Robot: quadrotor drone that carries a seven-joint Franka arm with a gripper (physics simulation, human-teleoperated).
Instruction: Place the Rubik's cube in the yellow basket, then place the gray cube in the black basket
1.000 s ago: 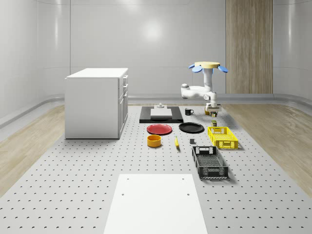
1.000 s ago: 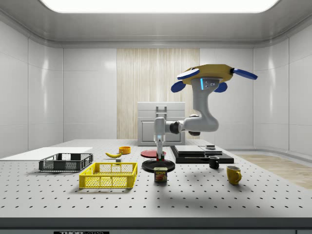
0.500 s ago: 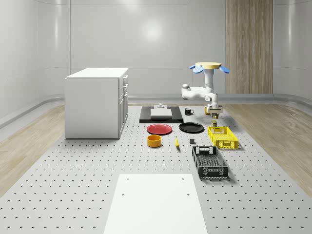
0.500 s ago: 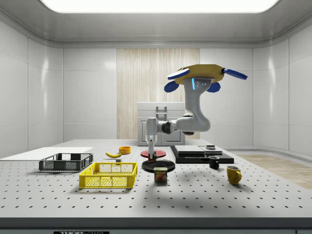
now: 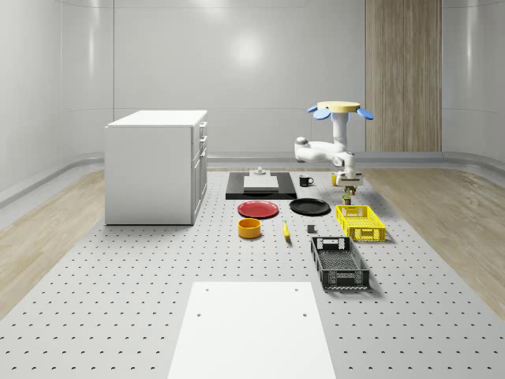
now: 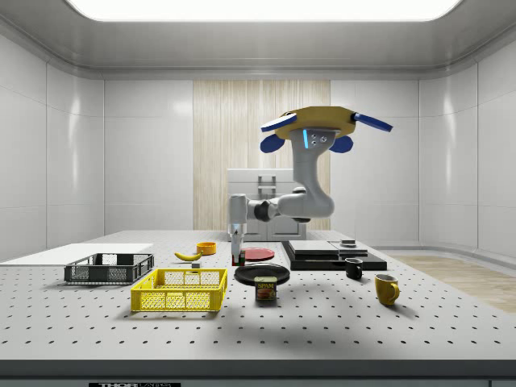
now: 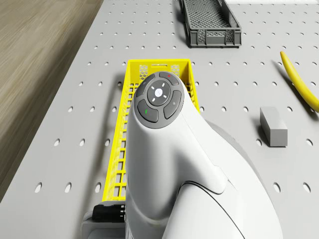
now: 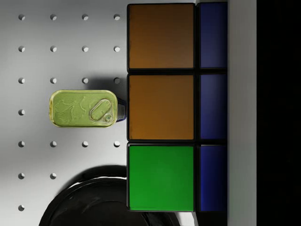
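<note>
You have the Rubik's cube (image 8: 161, 108) clamped in the gripper (image 6: 236, 257). The fingers are closed onto it. In the wrist view it sits right at the claw, showing two orange squares and one green, with a blue column beside them. The cube is off the table, just past the yellow basket's (image 6: 181, 291) far end, the end that faces away from the black basket (image 6: 109, 268). It hangs higher than the yellow basket's rim and is not yet over the inside.

The drone (image 6: 322, 129) hovers high over the table, further out beyond that same end of the yellow basket. Its arm (image 7: 169, 164) reaches back towards the basket and turns down at the wrist.

Your second object, the gray cube (image 7: 273, 127), lies on the table beside the yellow basket's long side. It is a little apart from the basket and on the same side as the banana (image 7: 299, 82).

- **Cubes:** one Rubik's cube and one gray cube.
- **Baskets:** two, with the black one set near the yellow basket's near end.
- **Plates:** two. The black plate (image 5: 309, 207) lies off the yellow basket's far corner, and the red plate (image 5: 258, 209) lies further out on that side.
- **Mugs:** two. A black mug (image 6: 353, 268) and a yellow mug (image 6: 386, 289) both stand well beyond the yellow basket's far end.
- **Can:** one can (image 6: 266, 289), standing on the table just past that far end, below the gripper's height.
- **Other items:** one banana and one orange bowl (image 5: 249, 228), the bowl beyond the banana from the yellow basket.
</note>
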